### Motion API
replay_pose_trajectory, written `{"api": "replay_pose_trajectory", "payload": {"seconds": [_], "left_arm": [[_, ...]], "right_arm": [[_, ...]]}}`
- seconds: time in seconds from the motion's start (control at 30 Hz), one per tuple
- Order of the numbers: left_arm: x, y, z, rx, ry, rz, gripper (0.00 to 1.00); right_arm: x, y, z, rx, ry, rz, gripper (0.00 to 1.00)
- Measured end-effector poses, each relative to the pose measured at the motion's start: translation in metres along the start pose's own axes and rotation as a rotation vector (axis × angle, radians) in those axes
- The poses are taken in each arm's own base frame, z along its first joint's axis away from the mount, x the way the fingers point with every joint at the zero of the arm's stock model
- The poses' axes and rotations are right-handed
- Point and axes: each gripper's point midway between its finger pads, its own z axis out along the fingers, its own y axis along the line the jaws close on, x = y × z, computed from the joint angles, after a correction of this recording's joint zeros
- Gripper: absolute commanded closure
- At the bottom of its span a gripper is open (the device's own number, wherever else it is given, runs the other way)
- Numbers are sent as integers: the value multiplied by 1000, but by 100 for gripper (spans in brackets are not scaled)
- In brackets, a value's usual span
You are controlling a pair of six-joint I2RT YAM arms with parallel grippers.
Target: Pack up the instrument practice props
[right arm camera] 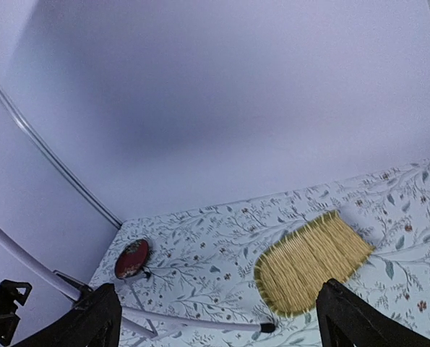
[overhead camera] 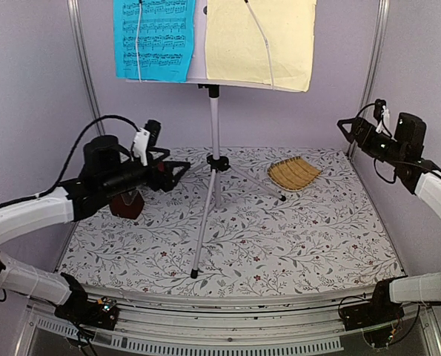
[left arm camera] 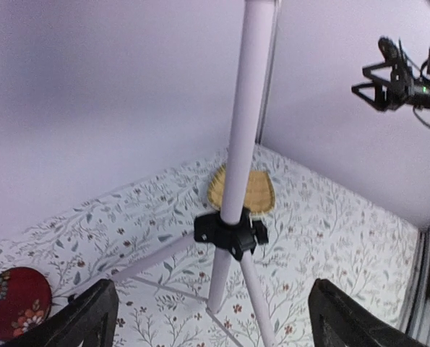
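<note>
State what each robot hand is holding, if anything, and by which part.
Nothing is held. The left hand is open, short of the music stand; the right hand is open too.

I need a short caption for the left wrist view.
Open left tool facing the pole of the music stand, woven mat behind it.

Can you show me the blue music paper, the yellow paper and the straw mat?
blue music paper [overhead camera: 161, 37]: top camera, middle of the page.
yellow paper [overhead camera: 231, 41]: top camera, middle of the page.
straw mat [right arm camera: 312, 264]: right wrist camera, middle of the woven part.
</note>
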Motion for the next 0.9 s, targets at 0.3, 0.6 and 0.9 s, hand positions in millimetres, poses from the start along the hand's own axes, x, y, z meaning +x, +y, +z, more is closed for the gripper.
{"api": "replay_pose_trajectory", "payload": {"seconds": [0.3, 0.6, 0.9], "left_arm": [[-80, 1, -88, -98, -197, -111, 2], [-106, -23, -98, 20, -147, -149, 2], [-104, -35, -85, 96, -89, -159, 2]], "right_arm": [[-106, 138, -54, -493, -157, -153, 19], [-108, 241, -99, -931, -47, -207, 42], [-89, 273, -80, -1030, 83, -179, 49]]}}
